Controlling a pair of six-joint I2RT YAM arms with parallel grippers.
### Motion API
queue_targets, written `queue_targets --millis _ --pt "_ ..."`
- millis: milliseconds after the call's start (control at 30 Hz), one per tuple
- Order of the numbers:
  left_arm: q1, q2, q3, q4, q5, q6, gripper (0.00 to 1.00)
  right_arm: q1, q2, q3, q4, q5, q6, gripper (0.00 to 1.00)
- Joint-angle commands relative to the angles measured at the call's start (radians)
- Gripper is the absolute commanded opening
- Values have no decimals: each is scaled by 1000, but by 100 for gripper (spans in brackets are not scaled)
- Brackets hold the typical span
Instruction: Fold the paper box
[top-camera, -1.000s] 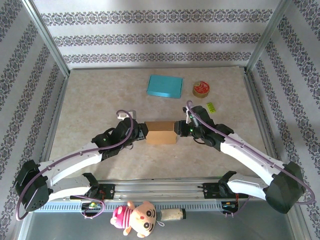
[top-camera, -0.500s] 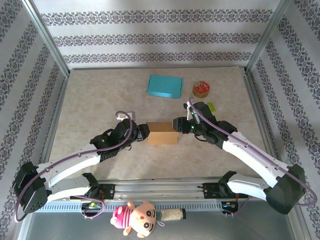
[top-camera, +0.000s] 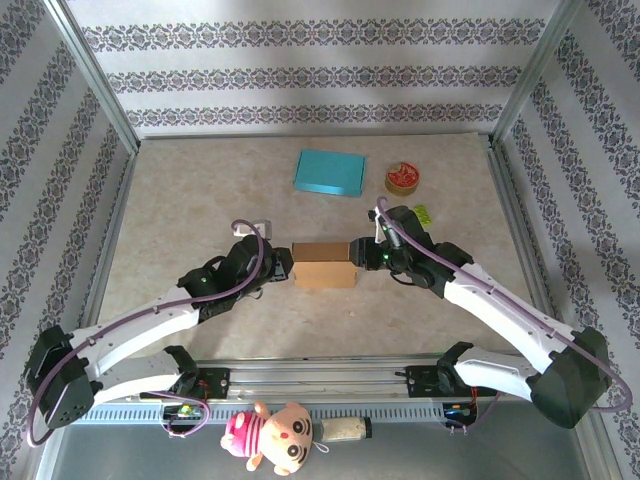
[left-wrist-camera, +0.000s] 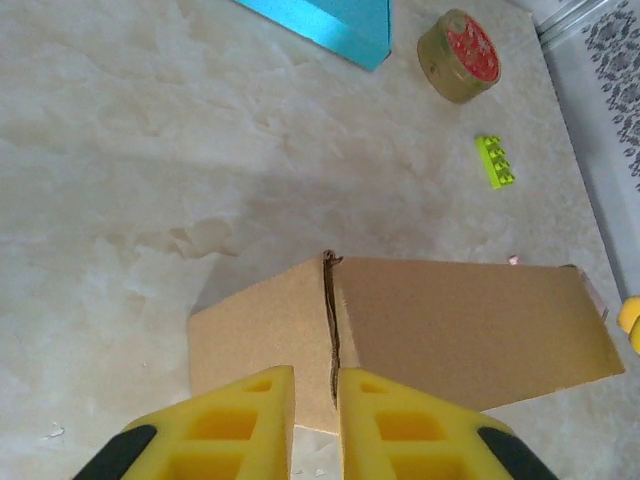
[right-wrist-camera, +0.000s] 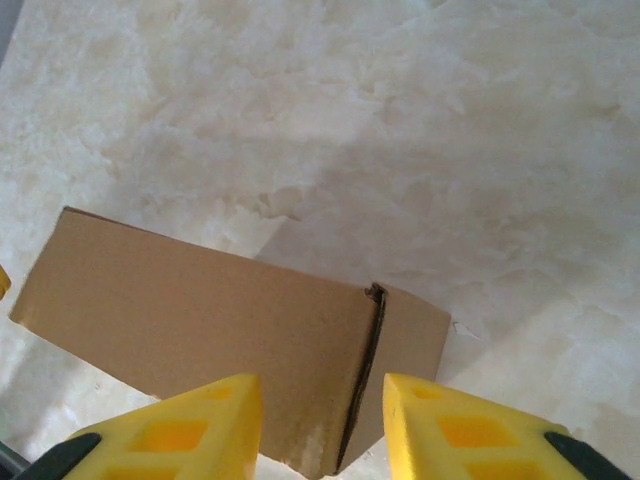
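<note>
A pale marbled tabletop (top-camera: 200, 190) was enclosed by walls papered in patterned bands (top-camera: 320, 75). The paper box (top-camera: 323, 265), plain brown card, was set lengthwise across the middle of that surface, with a flap seam visible near each end. Its left end was met by the left gripper (top-camera: 283, 266), whose yellow fingers (left-wrist-camera: 250, 410) were drawn nearly together, a narrow slit being left in line with the seam; whether card was pinched between them could not be told. Its right end was met by the right gripper (top-camera: 358, 253), whose fingers (right-wrist-camera: 190, 425) were held clearly apart, with the corner seam seen in the gap between them. Farther back on the tabletop, well apart from the box, a flat turquoise packet (top-camera: 330, 172) was laid, with a round tin with a red lid (top-camera: 402, 179) just beside it and a small green brick (top-camera: 424, 214) nearer the right arm. A pink plush toy (top-camera: 270, 435) was placed below the arm bases.
</note>
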Motion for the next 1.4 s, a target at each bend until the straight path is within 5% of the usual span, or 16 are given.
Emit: queue_targets --millis 0,600,767,867,1133,1367 --pt "12 17 32 -25 44 0 14 -6 0 -9 -12 -2 4 34" --pt "12 33 -136 9 54 -94 6 -10 39 -107 0 64 -56 28" --pt "12 -75 -85 0 -23 -53 35 -13 7 -12 -15 23 -59 34" --pt "20 -101 -15 -9 -68 -31 42 -20 1 43 -21 3 -60 38" --pt "40 22 91 30 -20 -18 59 -44 52 73 0 -4 -46 52" --pt "47 73 42 44 47 -54 61 -44 82 42 10 -72 -17 49"
